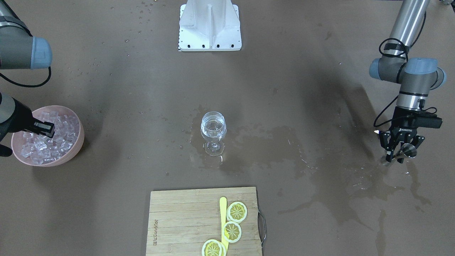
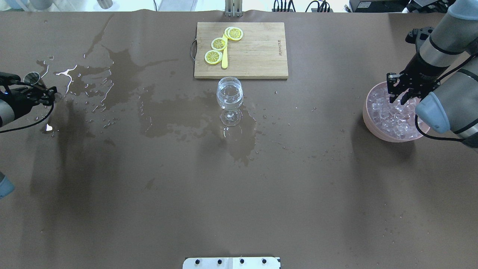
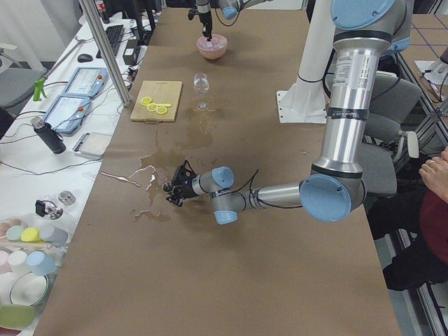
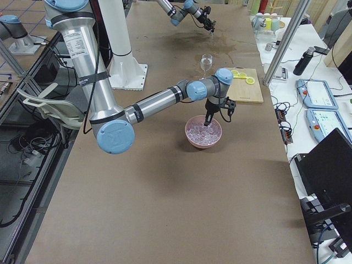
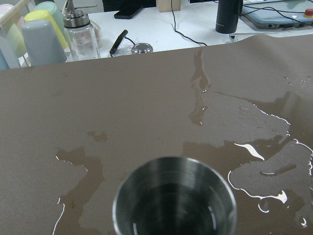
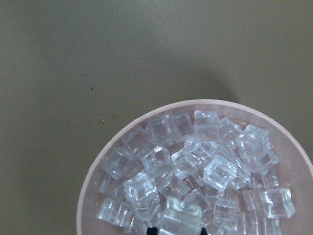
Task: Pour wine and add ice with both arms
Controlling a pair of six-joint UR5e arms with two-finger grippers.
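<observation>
The wine glass [image 1: 213,129] stands upright mid-table with a small measure of clear wine in it; it also shows in the overhead view [image 2: 229,95]. My left gripper [image 1: 400,154] is shut on a steel jigger [image 1: 409,151] low over the wet table at the left end; the jigger's mouth [image 5: 174,200] shows at the bottom of the left wrist view. My right gripper [image 2: 399,98] is mostly shut, fingers down in the pink bowl [image 2: 368,116] among the ice cubes [image 6: 195,156]. Its tips show as dark bits at the bottom edge of the right wrist view, either side of one cube.
A wooden cutting board [image 1: 185,220] with lemon slices [image 1: 236,211] and a yellow tool lies beyond the glass. Wet patches [image 1: 355,185] spread from the glass to the left gripper. The white base [image 1: 209,25] stands at the robot's edge.
</observation>
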